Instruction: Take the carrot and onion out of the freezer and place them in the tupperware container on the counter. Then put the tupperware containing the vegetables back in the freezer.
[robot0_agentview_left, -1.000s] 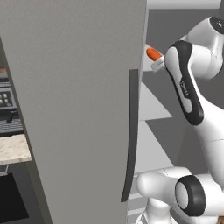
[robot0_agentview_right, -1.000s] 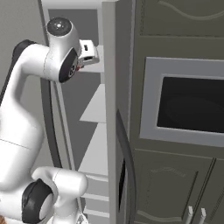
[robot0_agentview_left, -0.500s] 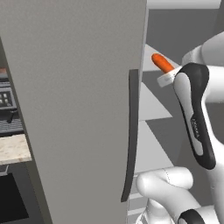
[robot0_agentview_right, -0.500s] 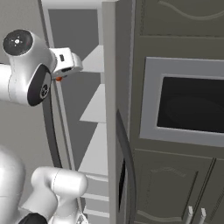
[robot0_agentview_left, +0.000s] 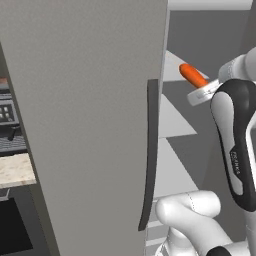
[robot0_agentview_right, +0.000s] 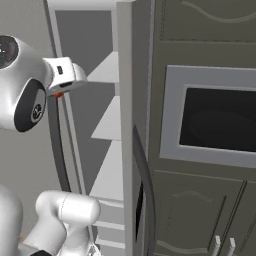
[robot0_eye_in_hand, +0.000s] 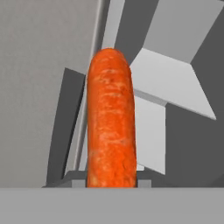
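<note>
My gripper is shut on the carrot, a short bright orange root that sticks up and to the left out of the hand. It hangs in front of the open freezer, beside the pale shelves. In the hand view the carrot stands upright between the fingertips, hiding most of them. From the right, the white hand shows a sliver of orange under it. A strip of the counter lies at the left. The onion and the tupperware container are out of view.
The freezer's grey door stands swung open with its long dark handle close to my arm. A built-in oven sits in the dark cabinets to the right. A black appliance door lies low at the left.
The arm has swung and drawn the hand back from the shelves toward the base, carrying the carrot with it. The grip has stayed the same.
</note>
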